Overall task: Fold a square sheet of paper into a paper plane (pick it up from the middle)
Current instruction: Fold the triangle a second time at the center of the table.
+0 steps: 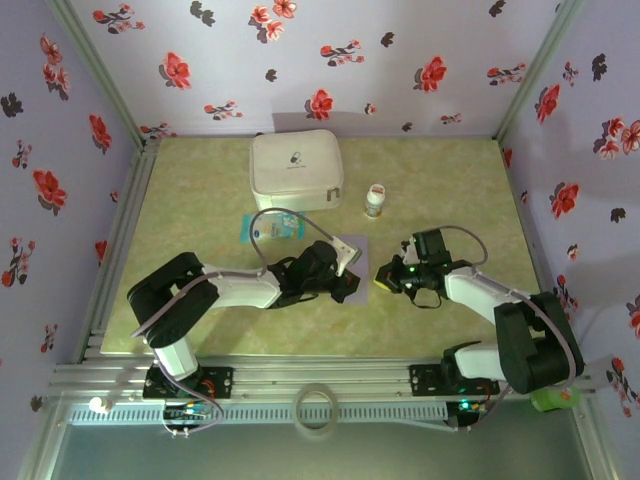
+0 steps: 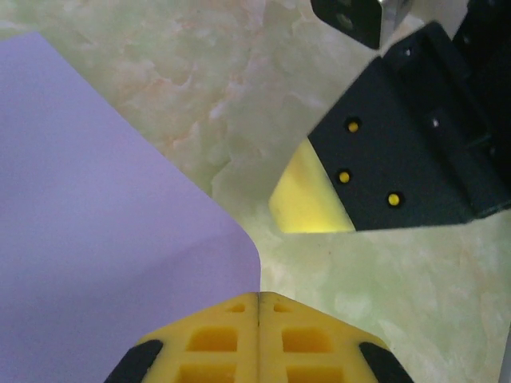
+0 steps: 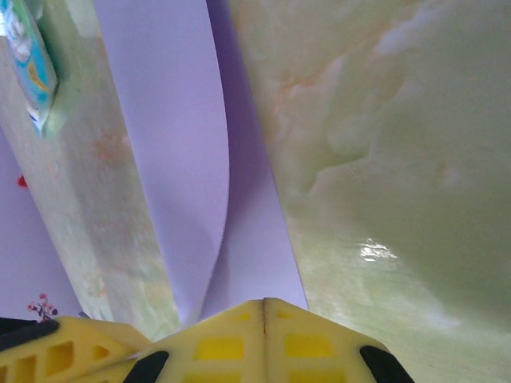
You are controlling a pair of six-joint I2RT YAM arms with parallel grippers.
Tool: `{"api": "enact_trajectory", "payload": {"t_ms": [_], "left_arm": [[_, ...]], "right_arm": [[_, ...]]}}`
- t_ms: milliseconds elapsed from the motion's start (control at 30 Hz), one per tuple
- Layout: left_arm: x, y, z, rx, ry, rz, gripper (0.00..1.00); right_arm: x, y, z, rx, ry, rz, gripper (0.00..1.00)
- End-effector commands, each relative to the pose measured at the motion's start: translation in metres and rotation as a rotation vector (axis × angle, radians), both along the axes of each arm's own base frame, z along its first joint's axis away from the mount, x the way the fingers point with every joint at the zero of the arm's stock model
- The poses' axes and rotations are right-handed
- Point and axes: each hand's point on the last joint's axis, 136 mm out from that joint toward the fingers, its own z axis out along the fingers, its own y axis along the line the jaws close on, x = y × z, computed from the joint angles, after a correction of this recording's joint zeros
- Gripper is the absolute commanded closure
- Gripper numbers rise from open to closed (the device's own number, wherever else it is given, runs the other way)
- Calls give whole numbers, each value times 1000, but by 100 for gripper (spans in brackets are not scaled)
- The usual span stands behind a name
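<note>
Grippers both closed up, tips facing each other low over the table (image 2: 239, 80). Left gripper (image 2: 258, 297): fingers pressed together. The edge of the square sheet of paper (image 2: 104, 239) runs right up to its tips on their left side; pinched or just touching, cannot tell. Right gripper (image 3: 264, 303): fingers together too. The sheet lies directly ahead of its tips, one flap lifted and curling over the flat layer. In the left wrist view no bare table sits between that gripper and the sheet edge, so a grip looks possible. Beyond the sheet from the right gripper: teal-and-white packet (image 1: 270, 228), then small bottle (image 1: 375, 201) and white zip case (image 1: 295, 170), well apart. Progress judgement: early. One flap bent over at most, no pressed crease visible, no pointed nose, no wings. Nearly all folds left; paper plane not formed.
</note>
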Motion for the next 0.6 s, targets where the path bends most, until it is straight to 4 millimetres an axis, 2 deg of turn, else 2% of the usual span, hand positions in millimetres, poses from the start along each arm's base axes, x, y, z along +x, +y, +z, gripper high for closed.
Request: {"api": "enact_trajectory", "payload": {"t_ms": [0,300,567], "left_arm": [[3,-2,-1,-33,35,23,100],[3,-1,-9,-34,59,40,100],[3,0,-12,-27,63,44,100]], "right_arm": [[-14,-3,-11,-50,16,32,100],[-18,21,-9,-16,-5,97,100],[-20,27,-19,-27,16,118,100]]}}
